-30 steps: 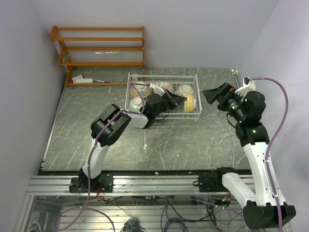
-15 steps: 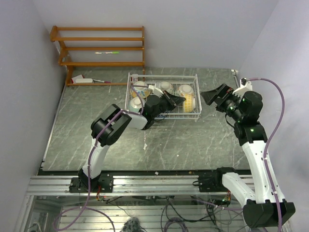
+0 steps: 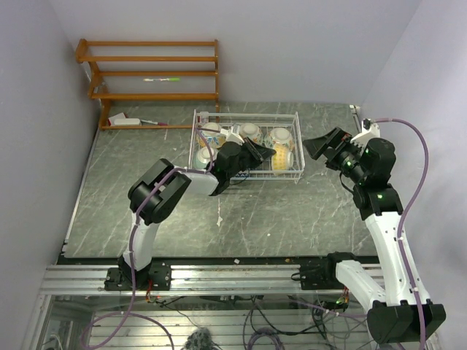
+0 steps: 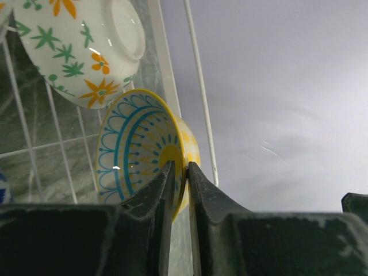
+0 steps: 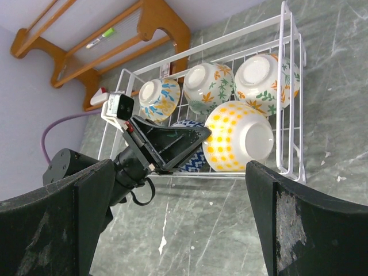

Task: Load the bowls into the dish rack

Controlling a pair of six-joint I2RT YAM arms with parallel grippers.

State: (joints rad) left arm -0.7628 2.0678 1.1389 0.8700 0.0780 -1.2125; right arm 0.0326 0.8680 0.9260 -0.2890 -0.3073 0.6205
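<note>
Now, on the marbled desk (image 3: 306,219), the dish rack (image 3: 248,114) holds the bowls (image 5: 210,86); left hand (image 4: 179,169) pinches the yellow bowl (image 4: 144,149) by its rim inside the rack, apparently placing it; release and withdrawal should follow; right hand (image 3: 323,143) hovers wide alongside.

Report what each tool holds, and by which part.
The left tool pinches the yellow-blue bowl by its rim; the right tool is open, holding nothing.

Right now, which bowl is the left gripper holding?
The yellow bowl with the blue pattern inside: only its rim is pinched by the left gripper.
</note>
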